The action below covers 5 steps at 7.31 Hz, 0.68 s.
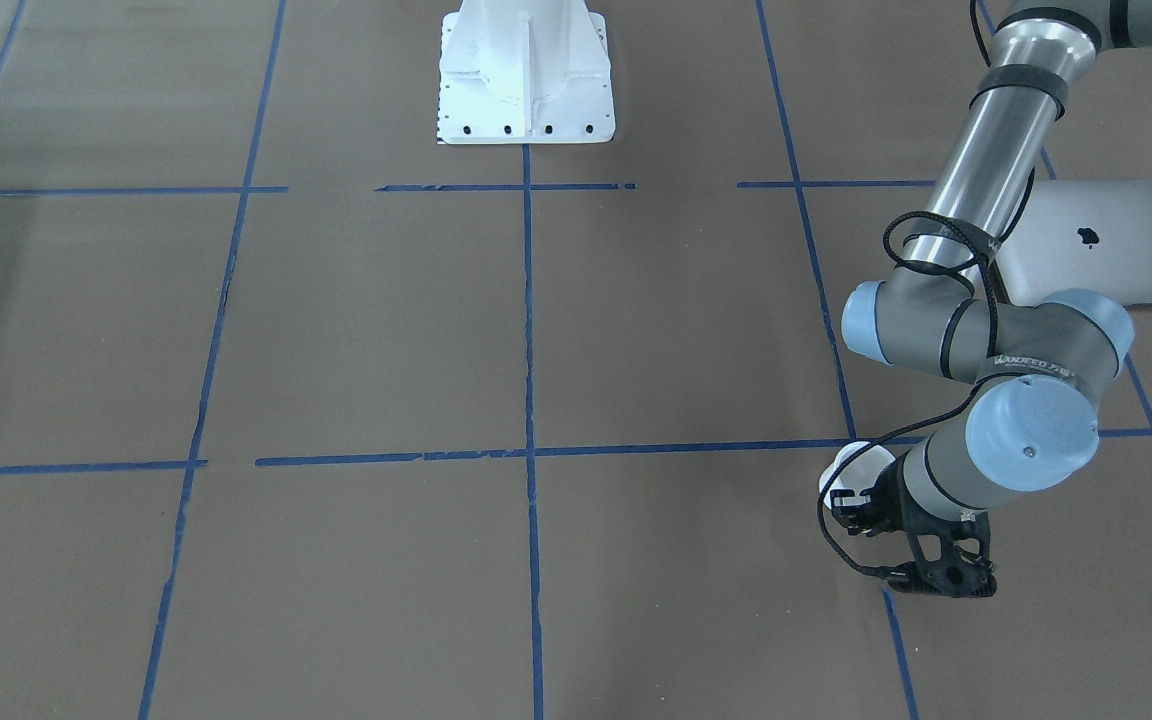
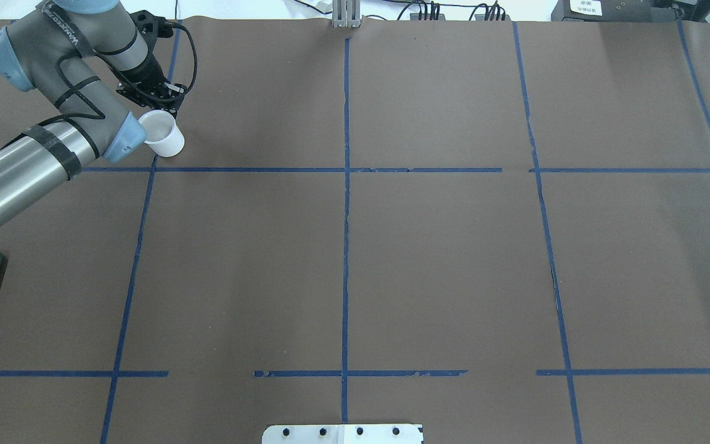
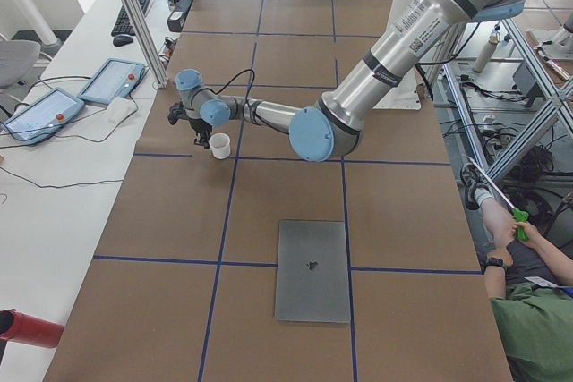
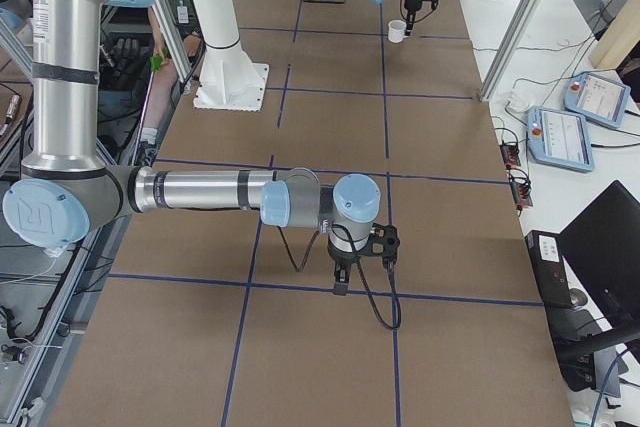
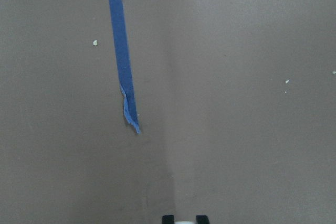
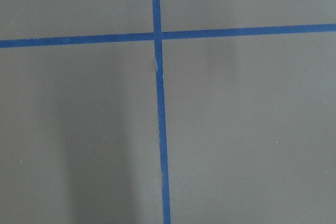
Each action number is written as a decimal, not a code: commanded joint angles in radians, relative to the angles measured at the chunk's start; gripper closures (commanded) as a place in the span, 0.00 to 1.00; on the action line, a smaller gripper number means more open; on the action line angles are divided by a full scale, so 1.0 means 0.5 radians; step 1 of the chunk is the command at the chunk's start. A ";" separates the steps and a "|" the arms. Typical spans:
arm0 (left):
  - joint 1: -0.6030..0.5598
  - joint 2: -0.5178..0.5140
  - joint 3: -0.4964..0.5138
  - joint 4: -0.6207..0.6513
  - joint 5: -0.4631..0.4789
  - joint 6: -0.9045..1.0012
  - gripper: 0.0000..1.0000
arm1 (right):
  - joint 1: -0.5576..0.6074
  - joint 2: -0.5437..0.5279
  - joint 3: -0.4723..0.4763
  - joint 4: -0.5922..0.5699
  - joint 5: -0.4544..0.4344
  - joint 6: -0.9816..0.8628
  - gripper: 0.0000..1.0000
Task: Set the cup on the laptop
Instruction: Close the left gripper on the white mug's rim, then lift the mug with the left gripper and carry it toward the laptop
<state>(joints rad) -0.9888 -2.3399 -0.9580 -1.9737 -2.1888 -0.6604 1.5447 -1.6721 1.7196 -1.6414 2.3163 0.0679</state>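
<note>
The white cup (image 2: 163, 134) stands upright near the table's far left corner, also in the front view (image 1: 848, 468) and both side views (image 3: 219, 144) (image 4: 397, 30). My left gripper (image 2: 159, 106) is at its rim on the far side. In the left wrist view its two black fingertips (image 5: 168, 219) stand close together with a bit of white between them, so it looks shut on the cup. The silver laptop (image 1: 1096, 240) lies closed and flat nearer the robot (image 3: 312, 270), apart from the cup. My right gripper (image 4: 340, 285) points down over bare table; I cannot tell its state.
The table is covered in brown paper with a grid of blue tape lines (image 2: 346, 185). The white robot base (image 1: 526, 75) stands at the table's near middle edge. Teach pendants (image 3: 109, 80) lie beside the far edge. An operator (image 3: 528, 310) sits by the robot's side.
</note>
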 commanded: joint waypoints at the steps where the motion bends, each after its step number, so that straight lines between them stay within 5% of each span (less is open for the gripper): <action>1: -0.059 -0.005 -0.008 0.017 -0.040 0.001 1.00 | 0.000 0.000 0.000 0.000 0.000 -0.001 0.00; 4: -0.206 0.026 -0.151 0.298 -0.172 0.136 1.00 | 0.000 0.000 0.000 0.000 0.000 0.002 0.00; 5: -0.237 0.147 -0.425 0.521 -0.172 0.209 1.00 | 0.000 0.000 0.000 0.000 0.000 -0.001 0.00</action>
<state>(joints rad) -1.0849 -2.3147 -1.0505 -1.8331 -2.2714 -0.6009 1.5447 -1.6720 1.7196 -1.6414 2.3163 0.0687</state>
